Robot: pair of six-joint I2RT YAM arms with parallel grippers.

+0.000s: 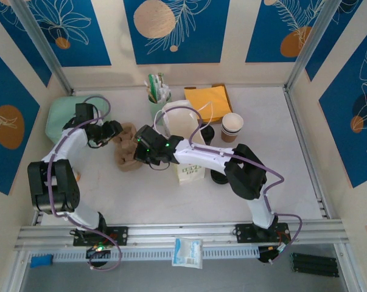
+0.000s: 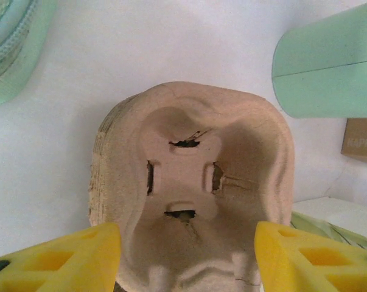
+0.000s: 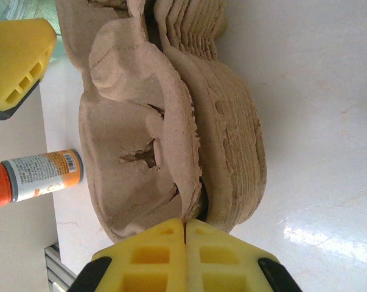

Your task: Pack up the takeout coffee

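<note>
White tabletop [image 1: 165, 204] with coffee cups [image 1: 232, 127], blue-panelled cream walls [image 1: 235, 36]

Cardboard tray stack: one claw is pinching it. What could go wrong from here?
The right gripper pinches only the thin rim of the top carrier, so the soft pulp might tear or slip. The nested stack looks tight; several carriers could lift together. The left gripper stands open, not gripping, so the stack may drag.

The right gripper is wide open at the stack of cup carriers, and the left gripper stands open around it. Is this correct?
Not quite: the right gripper is shut, pinching the rim of the top cup carrier, as the right wrist view shows. The left gripper does stand open around the stack.
</note>
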